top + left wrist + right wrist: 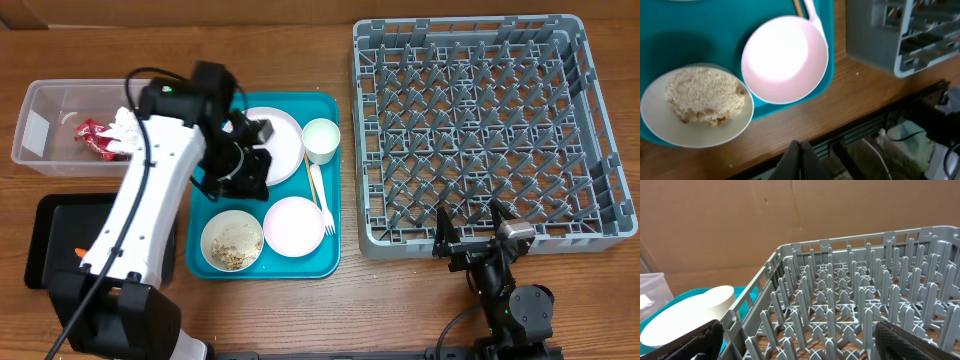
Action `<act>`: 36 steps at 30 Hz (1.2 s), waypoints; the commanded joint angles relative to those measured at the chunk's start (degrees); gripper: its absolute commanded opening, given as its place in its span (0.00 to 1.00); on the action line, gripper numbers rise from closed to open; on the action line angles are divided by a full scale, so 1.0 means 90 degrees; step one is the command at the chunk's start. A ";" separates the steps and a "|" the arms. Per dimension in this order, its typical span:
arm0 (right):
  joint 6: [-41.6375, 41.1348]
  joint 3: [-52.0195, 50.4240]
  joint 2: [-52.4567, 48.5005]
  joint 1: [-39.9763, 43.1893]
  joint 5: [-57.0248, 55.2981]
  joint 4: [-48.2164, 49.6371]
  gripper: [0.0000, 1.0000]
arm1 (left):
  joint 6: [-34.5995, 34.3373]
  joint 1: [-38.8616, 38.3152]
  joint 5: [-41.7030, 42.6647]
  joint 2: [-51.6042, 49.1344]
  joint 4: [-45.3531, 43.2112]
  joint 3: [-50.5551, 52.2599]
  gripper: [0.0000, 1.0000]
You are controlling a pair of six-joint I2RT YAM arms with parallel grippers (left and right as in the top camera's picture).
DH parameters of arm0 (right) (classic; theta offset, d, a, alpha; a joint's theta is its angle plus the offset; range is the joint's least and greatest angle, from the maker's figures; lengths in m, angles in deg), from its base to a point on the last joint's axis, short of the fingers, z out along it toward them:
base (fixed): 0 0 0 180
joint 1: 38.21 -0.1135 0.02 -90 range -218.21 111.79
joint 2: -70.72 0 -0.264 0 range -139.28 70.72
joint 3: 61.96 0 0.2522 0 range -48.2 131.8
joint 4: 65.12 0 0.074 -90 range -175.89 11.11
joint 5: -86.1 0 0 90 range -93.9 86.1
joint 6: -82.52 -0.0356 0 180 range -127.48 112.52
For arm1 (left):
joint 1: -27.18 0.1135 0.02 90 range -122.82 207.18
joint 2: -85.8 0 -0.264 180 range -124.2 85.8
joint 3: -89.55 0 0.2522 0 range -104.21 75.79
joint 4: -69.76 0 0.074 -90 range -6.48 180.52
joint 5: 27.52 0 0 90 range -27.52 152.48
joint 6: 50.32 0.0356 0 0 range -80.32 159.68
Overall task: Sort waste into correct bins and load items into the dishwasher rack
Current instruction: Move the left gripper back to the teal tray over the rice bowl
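My left gripper [232, 178] is shut and empty, held above the teal tray [335, 240]. On the tray lie a white plate [285, 135], a small white cup [321, 139], a white fork [322, 200], a pale pink bowl [294, 225] and a white bowl of beige crumbs [232, 242]. The left wrist view shows the shut fingers [800, 160], the pink bowl [785, 57], the crumb bowl [697, 105] and a wooden stick [798, 7]. My right gripper [470, 235] is open and empty at the front edge of the grey rack [470, 40]; its wrist view shows it [805, 345] facing the rack [850, 295].
A clear tub [40, 125] at the far left holds a red wrapper [92, 138] and a white napkin [125, 128]. A black tray [50, 215] at the front left holds an orange carrot [78, 251]. My left arm crosses above both bins.
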 commanded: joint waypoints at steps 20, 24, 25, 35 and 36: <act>0.0022 -0.0066 0.0061 0.0024 0.0034 0.0034 1.00 | -0.1355 -0.0903 -0.1615 0.0078 -0.1231 0.2509 0.04; 0.0022 -0.0066 0.0061 0.0024 0.0034 0.0034 1.00 | -0.1355 -0.0903 -0.1608 0.0075 -0.1343 0.2509 0.11; 0.0022 -0.0066 0.0061 0.0024 0.0034 0.0034 1.00 | -0.1353 -0.0903 -0.1608 0.0078 -0.1367 0.2509 0.16; 0.0022 -0.0066 0.0061 0.0024 0.0034 0.0034 1.00 | -0.0845 -0.0901 -0.1035 0.0078 -0.1736 0.2506 0.04; 0.0022 -0.0066 0.0061 0.0024 0.0034 0.0034 1.00 | -0.0850 -0.0901 -0.1037 0.0078 -0.1773 0.2506 0.04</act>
